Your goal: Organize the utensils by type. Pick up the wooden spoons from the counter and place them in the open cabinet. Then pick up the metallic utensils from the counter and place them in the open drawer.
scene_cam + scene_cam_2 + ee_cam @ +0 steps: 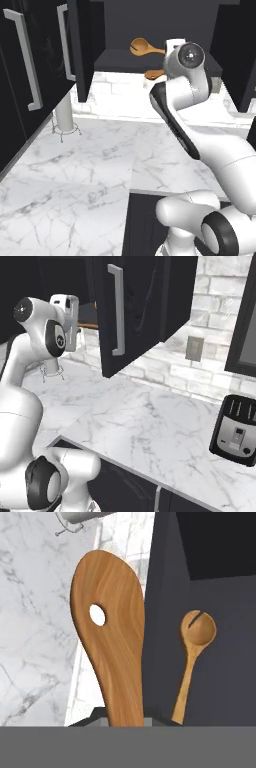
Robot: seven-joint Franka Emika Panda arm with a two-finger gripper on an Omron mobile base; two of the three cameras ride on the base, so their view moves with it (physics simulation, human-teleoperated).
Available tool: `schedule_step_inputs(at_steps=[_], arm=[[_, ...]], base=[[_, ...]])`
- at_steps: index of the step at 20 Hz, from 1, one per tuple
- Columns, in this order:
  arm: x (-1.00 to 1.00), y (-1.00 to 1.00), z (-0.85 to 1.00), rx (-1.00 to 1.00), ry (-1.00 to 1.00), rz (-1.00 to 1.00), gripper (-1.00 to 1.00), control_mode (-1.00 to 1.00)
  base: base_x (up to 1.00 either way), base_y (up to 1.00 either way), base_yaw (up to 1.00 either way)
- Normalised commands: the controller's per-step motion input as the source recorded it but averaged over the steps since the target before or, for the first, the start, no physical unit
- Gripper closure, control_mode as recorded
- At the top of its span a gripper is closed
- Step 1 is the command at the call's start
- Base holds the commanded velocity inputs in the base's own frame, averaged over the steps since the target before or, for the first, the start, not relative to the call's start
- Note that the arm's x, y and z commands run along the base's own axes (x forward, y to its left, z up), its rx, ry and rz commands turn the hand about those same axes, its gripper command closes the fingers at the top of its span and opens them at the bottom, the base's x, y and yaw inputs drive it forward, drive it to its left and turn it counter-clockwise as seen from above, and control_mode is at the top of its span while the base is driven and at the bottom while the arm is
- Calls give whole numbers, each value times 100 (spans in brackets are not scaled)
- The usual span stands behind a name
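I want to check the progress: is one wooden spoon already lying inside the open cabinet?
Yes, a slim wooden spoon lies on the dark shelf of the open cabinet.

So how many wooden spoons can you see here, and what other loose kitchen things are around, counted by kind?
Wooden spoons: 2, the large wooden spoon held in the gripper and the smaller wooden spoon lying on the cabinet shelf.
Toasters: 1, the black toaster on the counter.
Total: 3.
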Motion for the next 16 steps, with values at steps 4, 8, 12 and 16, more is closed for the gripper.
schedule_step_inputs(at_steps=[4,8,12,16], arm=[[40,0,36,-16,-21,0,100,-100],[51,0,24,-9,-15,0,100,-100],[60,0,0,-1,-1,0,100,-100],[59,0,0,0,0,-1,100,-100]], base=[[0,0,0],[0,0,0],[0,0,0],[0,0,0]])
